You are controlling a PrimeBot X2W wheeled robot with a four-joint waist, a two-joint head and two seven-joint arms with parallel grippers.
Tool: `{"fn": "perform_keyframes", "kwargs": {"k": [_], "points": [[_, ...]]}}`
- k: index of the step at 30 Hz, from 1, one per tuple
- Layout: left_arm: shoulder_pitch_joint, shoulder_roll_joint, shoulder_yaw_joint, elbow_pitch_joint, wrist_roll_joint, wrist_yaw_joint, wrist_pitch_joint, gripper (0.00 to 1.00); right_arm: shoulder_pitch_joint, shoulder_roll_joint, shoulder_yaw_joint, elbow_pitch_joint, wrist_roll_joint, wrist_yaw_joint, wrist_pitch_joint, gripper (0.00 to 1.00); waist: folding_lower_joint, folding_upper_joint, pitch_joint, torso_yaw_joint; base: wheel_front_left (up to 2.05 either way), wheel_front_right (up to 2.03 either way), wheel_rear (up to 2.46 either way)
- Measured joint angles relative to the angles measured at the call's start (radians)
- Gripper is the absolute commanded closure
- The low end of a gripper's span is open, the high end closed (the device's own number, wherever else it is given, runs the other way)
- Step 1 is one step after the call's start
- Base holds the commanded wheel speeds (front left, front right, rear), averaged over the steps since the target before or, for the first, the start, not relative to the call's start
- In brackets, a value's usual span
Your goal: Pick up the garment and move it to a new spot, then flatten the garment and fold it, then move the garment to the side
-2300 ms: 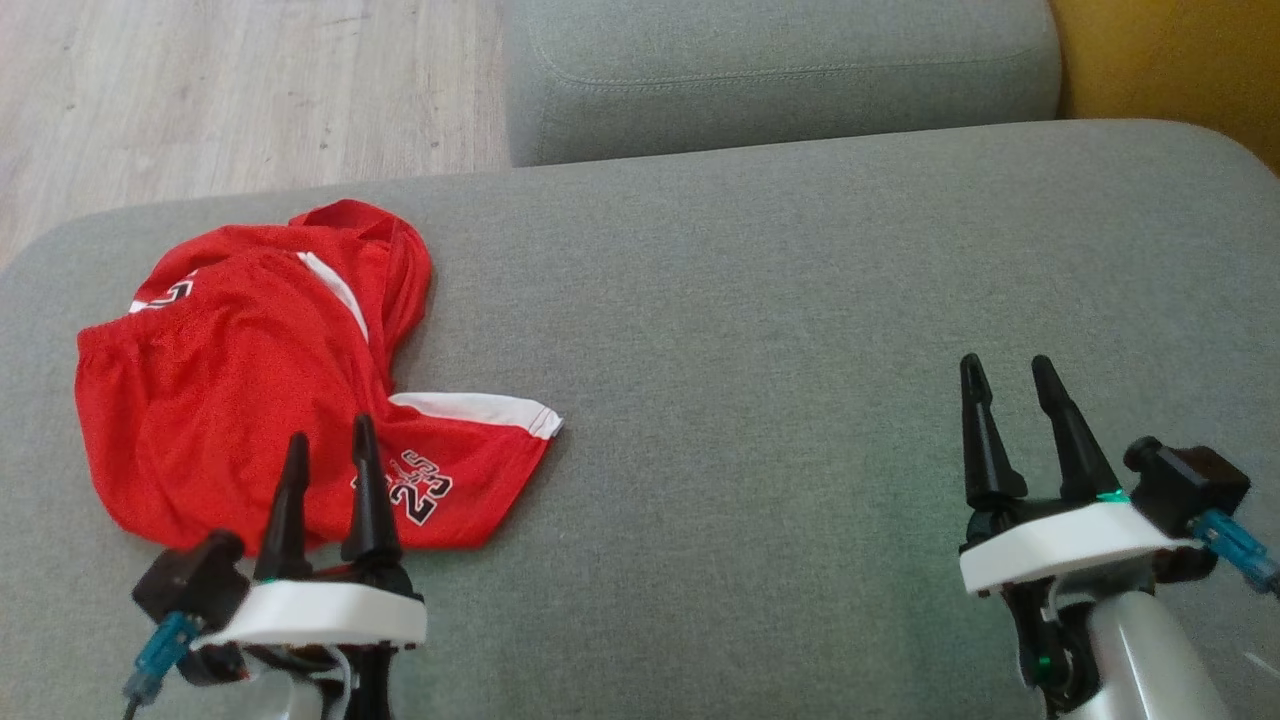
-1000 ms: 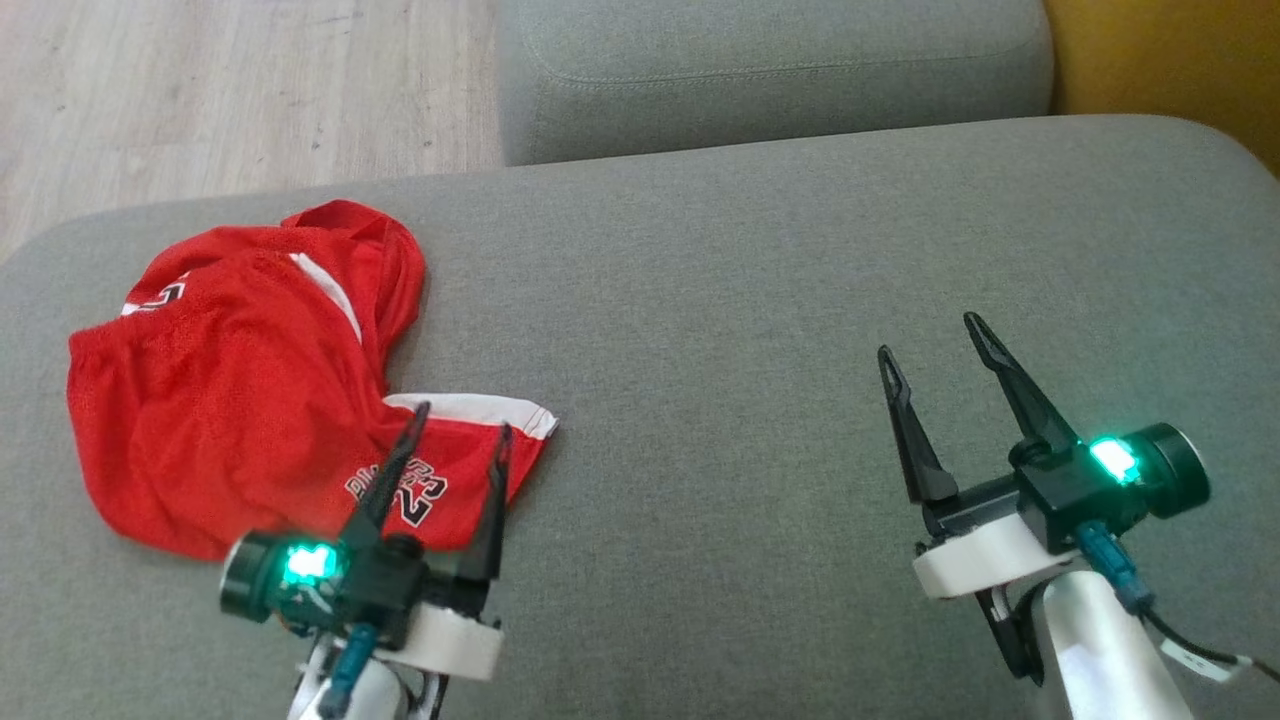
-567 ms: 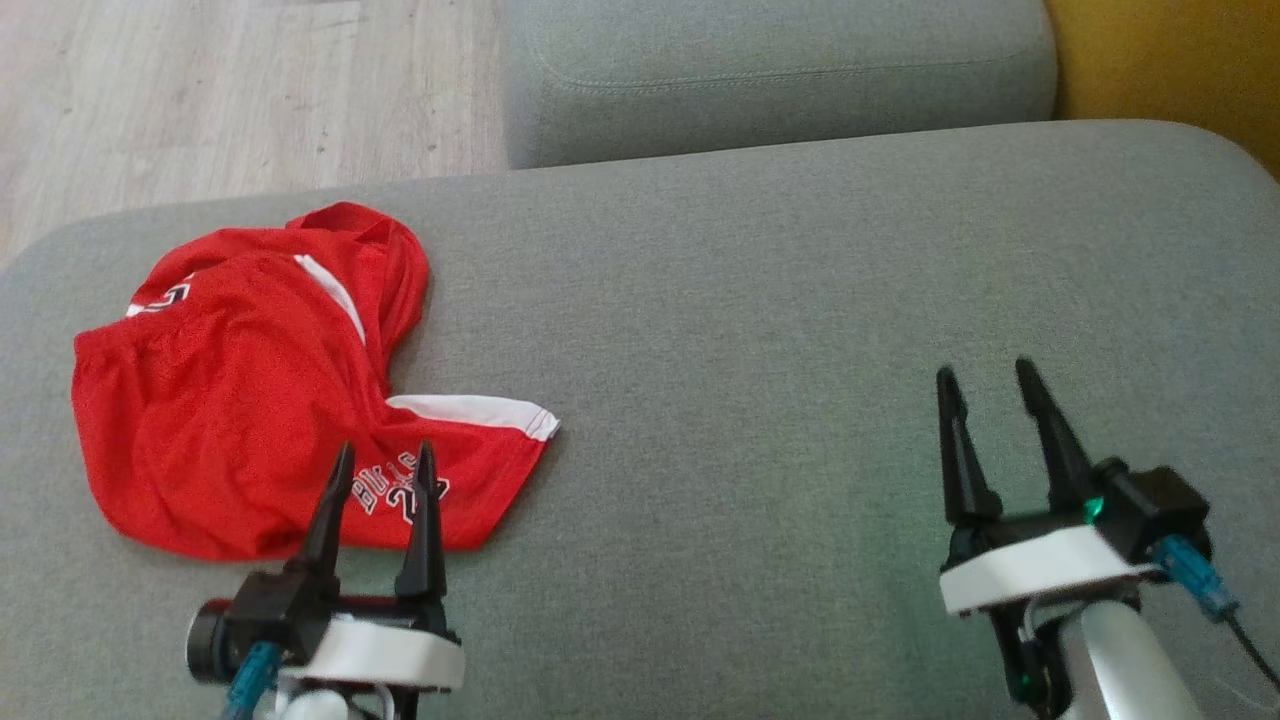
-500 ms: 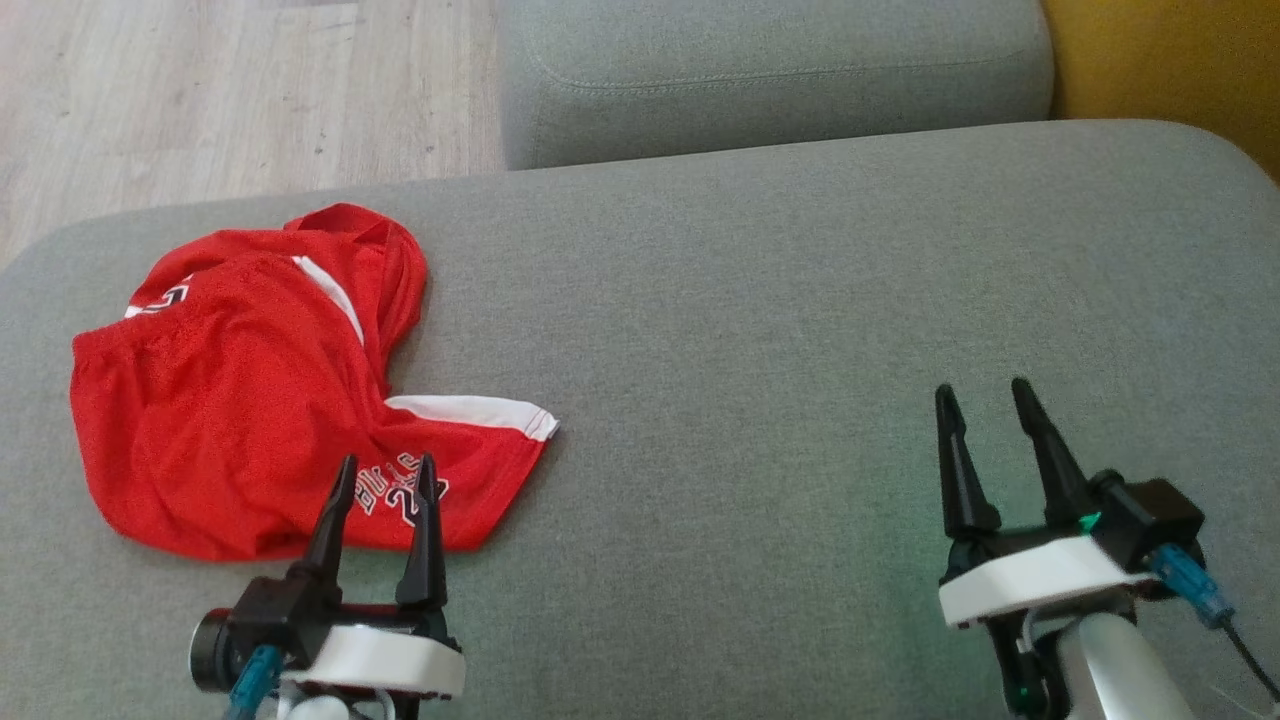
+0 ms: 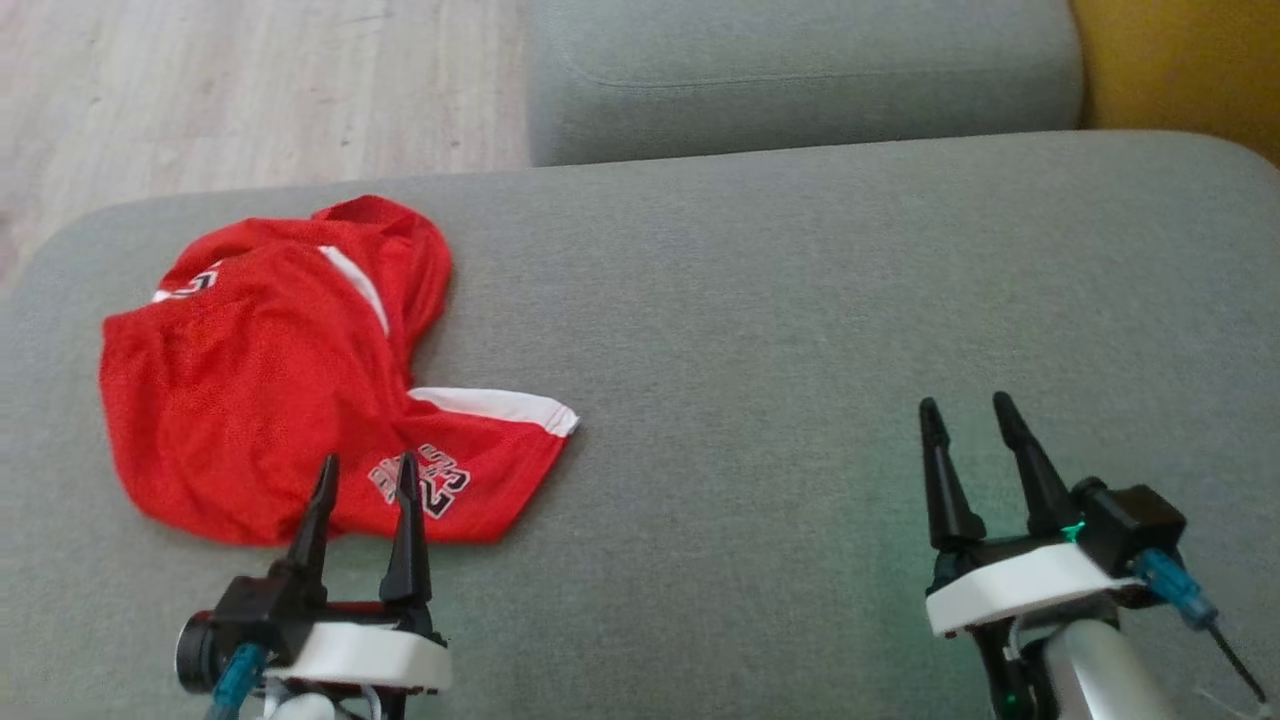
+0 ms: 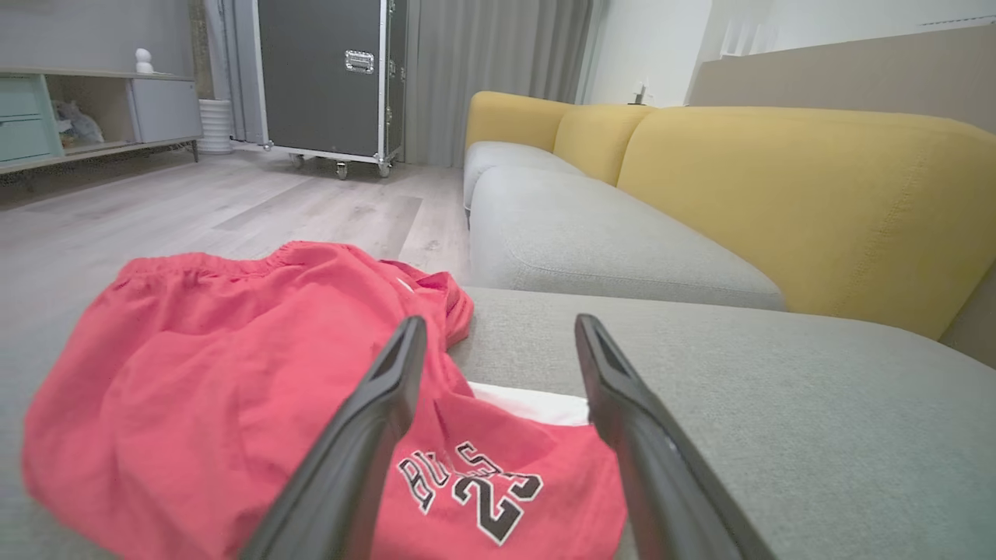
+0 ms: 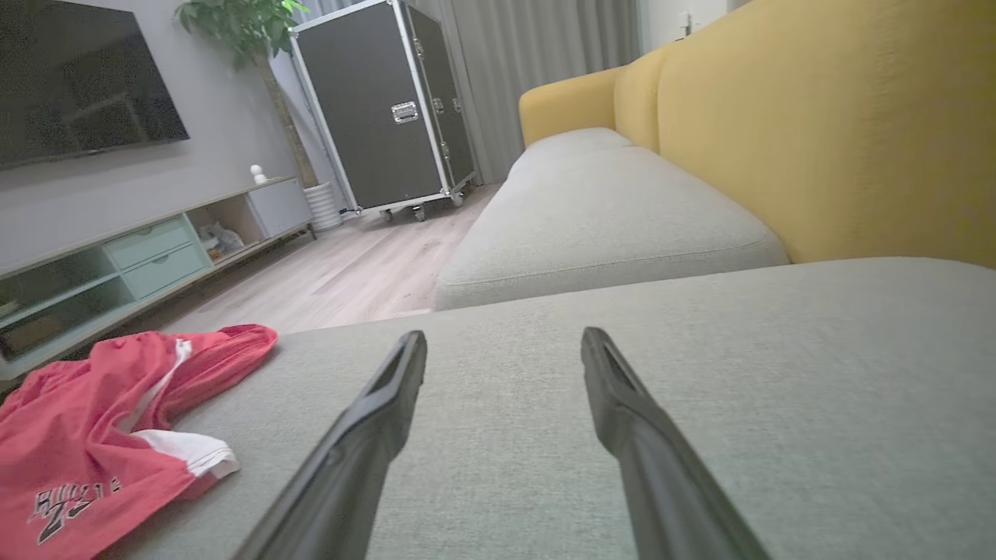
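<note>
Lower left, the left claw [image 5: 367,462] is nearly level. Its jaws are spread wide with nothing in them, tips lined up over the near hem of the garment [image 5: 260,400], right by the black number print. Touching the cloth or just above it? Hard to call from these angles. Lower right, the right claw [image 5: 966,402] is nearly level too. It is also wide open and empty, over bare grey sofa seat [image 5: 760,300], well apart from the cloth. The garment sits rumpled at centre left of the frame, one leg with a white band poking toward the middle. It looks nudged rightward from a moment ago, but everything has slid with it, so that's the head turning, not the cloth. So nothing is lifted yet, the pick-up is the step in hand, and the left claw looks best placed to take it. Beyond, a second cushion [image 5: 800,70] upper centre, wood floor [image 5: 250,90] upper left, yellow backrest [image 5: 1180,60] upper right.
</note>
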Motion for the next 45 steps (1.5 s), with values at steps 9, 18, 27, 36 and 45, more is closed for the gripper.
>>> {"fn": "perform_keyframes", "kwargs": {"k": [9, 18, 27, 36, 45], "points": [[0.004, -0.001, 0.045, 0.004, 0.025, 0.000, 0.000, 0.00, 0.001, 0.000, 0.066, 0.003, 0.036, 0.000, 0.000, 0.00, 0.0000, 0.0000, -0.019, 0.092, 0.00, 0.00, 0.00], [0.033, -0.002, 0.097, 0.004, 0.038, -0.001, 0.000, 0.00, 0.006, 0.000, 0.115, 0.008, 0.062, 0.000, 0.000, 0.00, 0.0000, 0.0000, -0.038, 0.210, 0.00, 0.00, 0.00], [0.042, -0.002, 0.133, 0.016, 0.045, -0.019, 0.000, 0.00, 0.006, 0.000, 0.150, 0.015, 0.074, 0.000, 0.000, 0.00, -0.0001, 0.0000, -0.049, 0.288, 0.00, 0.00, 0.00], [-0.002, 0.028, 0.139, 0.063, 0.058, -0.045, 0.000, 0.00, 0.004, 0.000, 0.164, 0.015, 0.074, 0.000, 0.000, 0.00, 0.0000, 0.0000, -0.003, 0.271, 0.00, 0.00, 0.00], [-0.391, 0.182, -0.118, 0.220, -0.049, -0.058, 0.122, 0.00, -0.062, -0.001, 0.133, 0.013, 0.057, 0.000, 0.000, 0.00, 0.0002, 0.0000, 0.110, 0.218, 0.00, 0.00, 0.00]]}}
